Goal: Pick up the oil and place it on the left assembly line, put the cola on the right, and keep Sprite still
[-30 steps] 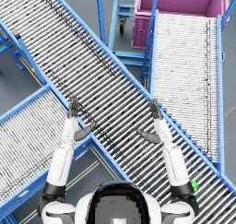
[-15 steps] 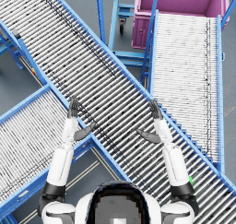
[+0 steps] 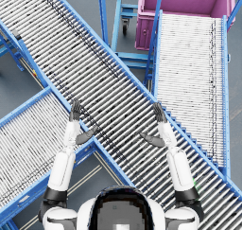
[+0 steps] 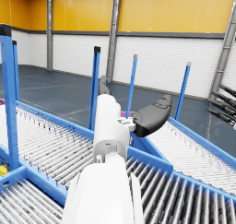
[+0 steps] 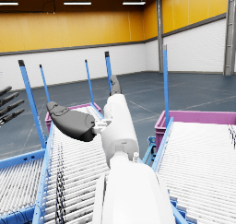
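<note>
Three roller conveyors are seen from above: a long central conveyor (image 3: pixel 108 96) running diagonally from upper left to lower right, a right conveyor (image 3: pixel 189 73) at the upper right, and a left conveyor (image 3: pixel 28 139) at the lower left. All are framed in blue. A pink bin (image 3: pixel 144 35) is set at the top end of the right conveyor, and only plain pink shows inside it. The left hand (image 3: pixel 76 126) and right hand (image 3: pixel 162 128) are held over the central conveyor, well apart, fingers straight, thumbs spread wide, nothing grasped. A green bit, likely the Sprite, shows just beside the right arm, mostly hidden; where the oil and cola lie cannot be told from these views.
</note>
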You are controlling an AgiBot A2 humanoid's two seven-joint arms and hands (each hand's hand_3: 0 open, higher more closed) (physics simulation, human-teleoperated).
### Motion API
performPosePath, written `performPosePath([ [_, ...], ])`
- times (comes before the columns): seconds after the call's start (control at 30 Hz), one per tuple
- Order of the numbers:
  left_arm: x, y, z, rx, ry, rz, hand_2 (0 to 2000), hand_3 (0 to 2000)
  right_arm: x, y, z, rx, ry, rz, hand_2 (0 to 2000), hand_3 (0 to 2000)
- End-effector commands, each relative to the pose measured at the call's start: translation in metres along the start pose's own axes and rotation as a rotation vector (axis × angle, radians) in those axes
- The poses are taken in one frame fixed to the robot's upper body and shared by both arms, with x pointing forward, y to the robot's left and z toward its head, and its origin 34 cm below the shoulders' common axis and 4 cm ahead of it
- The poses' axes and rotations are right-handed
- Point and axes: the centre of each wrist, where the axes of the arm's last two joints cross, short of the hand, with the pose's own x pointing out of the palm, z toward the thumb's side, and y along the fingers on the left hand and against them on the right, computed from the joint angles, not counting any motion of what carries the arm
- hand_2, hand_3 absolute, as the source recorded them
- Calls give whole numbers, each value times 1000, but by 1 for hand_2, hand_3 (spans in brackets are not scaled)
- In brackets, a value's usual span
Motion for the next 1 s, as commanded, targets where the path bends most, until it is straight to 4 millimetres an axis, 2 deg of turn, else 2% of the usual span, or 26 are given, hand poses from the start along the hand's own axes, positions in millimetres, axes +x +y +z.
performPosePath([
  [0.03, 0, 0, 0, 0, 0, 0, 0, 0, 0, 0, 0, 0, 0, 0, 0, 0],
  [0.13, 3, 4, 1, 37, -7, -32, 0, 0, 2, -5, 3, -47, -10, -23, 0, 0],
  [0.33, -1, 18, 29, 224, -28, -60, 0, 0, -4, -15, 33, -242, -18, -120, 0, 0],
  [0.47, -3, 25, 39, 278, -40, -49, 0, 0, -10, -18, 39, -280, -24, -156, 0, 0],
  [0.5, -4, 25, 43, 298, 2, -37, 0, 0, -12, -18, 41, -291, -25, -165, 0, 0],
  [0.7, -15, 33, 62, 383, 259, 63, 0, 0, -20, -18, 55, -334, 241, -251, 0, 0],
  [0.8, -23, 38, 78, 437, 392, 129, 0, 0, -29, -17, 66, -359, 379, -315, 0, 0],
  [0.9, -25, 42, 89, 470, 461, 163, 0, 0, -36, -18, 74, -378, 455, -361, 0, 0],
  [1.0, -30, 46, 89, 464, 482, 187, 0, 0, -47, -15, 78, -380, 482, -411, 0, 0],
])
